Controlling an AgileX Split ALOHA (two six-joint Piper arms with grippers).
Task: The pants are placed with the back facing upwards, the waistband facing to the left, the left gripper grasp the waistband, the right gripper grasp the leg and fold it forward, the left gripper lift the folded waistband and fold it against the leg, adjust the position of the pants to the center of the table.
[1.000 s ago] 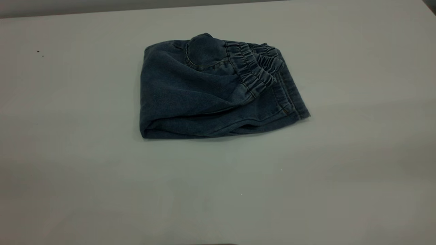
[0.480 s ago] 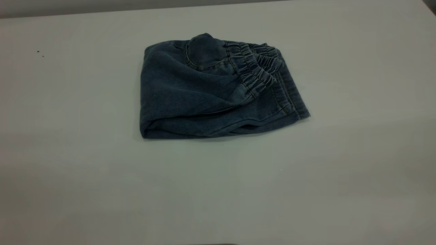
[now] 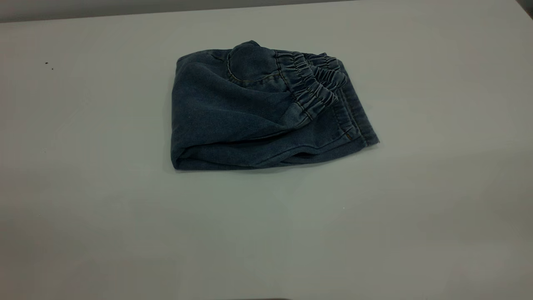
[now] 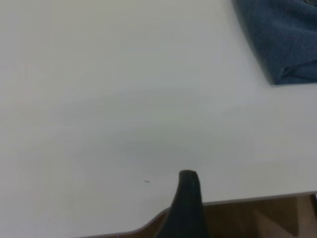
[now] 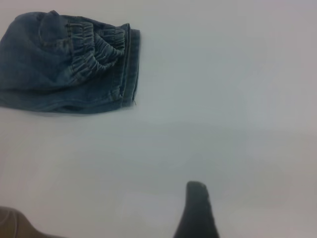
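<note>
The blue denim pants [image 3: 250,121] lie folded into a compact bundle on the white table [image 3: 83,216], a little beyond its middle. The ruched waistband [image 3: 310,85] rests on top toward the right, over the stitched hem of the leg [image 3: 354,125]. Neither arm appears in the exterior view. Only a dark tip of my left gripper [image 4: 188,203] shows in the left wrist view, near the table's edge and far from the pants [image 4: 287,34]. My right gripper [image 5: 196,210] hovers over bare table, well away from the pants [image 5: 49,69] and the waistband [image 5: 94,49].
The table's edge [image 4: 247,200] runs close by the left gripper, with brown floor [image 4: 257,220] beyond it. Two tiny dark specks [image 3: 49,65] mark the far left of the tabletop.
</note>
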